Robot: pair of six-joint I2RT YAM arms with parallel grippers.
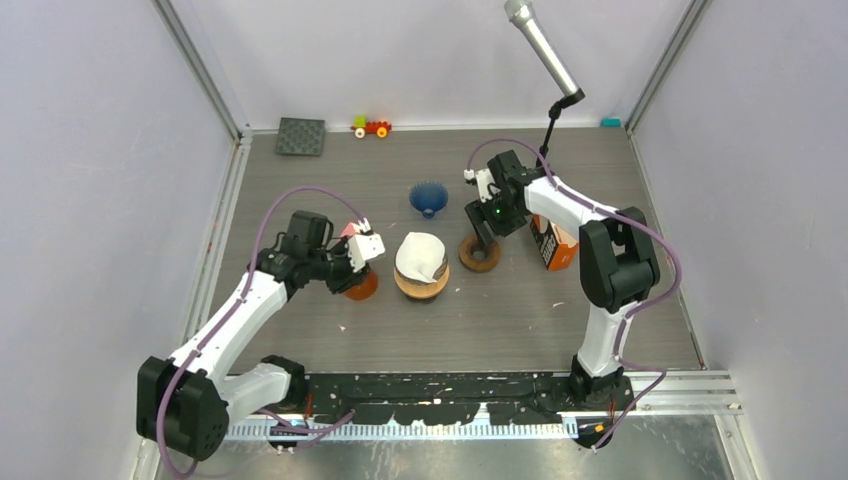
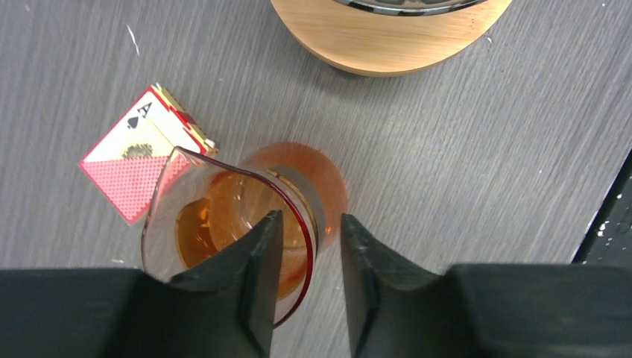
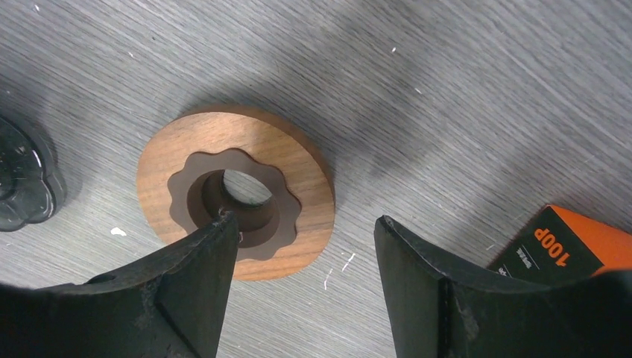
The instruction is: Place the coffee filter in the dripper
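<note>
The coffee filter [image 1: 420, 255] is a white paper cone perched on a round wooden holder [image 1: 421, 288] near the middle of the table. It lies just to the right of the left gripper [image 2: 311, 222], so the left arm looks to be the nearer one. That claw is narrowly parted astride the red rim of the orange glass carafe [image 2: 223, 216], one finger apparently inside the cup and one outside, with a sliver of gap either side of the wall, so it grips nothing. Dripper and holder sit close together, so the carry should be a short hop backward; the filter's axis seems roughly upright, though its fold is too small to read. The claw itself blocks the carafe's mouth and would have to lift clear first. A playing card [image 2: 138, 160] lies just beside the carafe. The right gripper [image 3: 305, 222], spread wide and empty, hangs over a wooden ring [image 3: 298, 160] right of the holder, with an orange box [image 3: 574, 242] further right and the blue dripper [image 1: 428, 197] beyond the holder
</note>
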